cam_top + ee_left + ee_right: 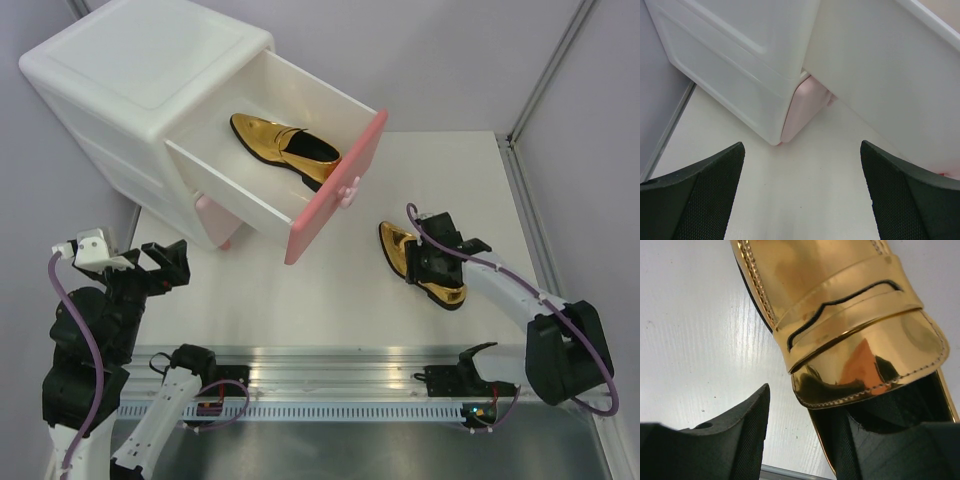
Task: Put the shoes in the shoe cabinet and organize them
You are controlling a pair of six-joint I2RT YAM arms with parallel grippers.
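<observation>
**Gold Pair Split**

Counted two glossy metallic gold slip-on loafers. Found the first loafer (pixel 285 145) inside the pulled-out pink-fronted drawer (pixel 335 187) of the rounded white plastic cabinet (pixel 150 70), the second loafer (pixel 396 242) on the white counter (pixel 320 300). Saw the right tool (pixel 428 262) part-spread astride its rim, the left tool (pixel 802 200) wide, empty.
</observation>
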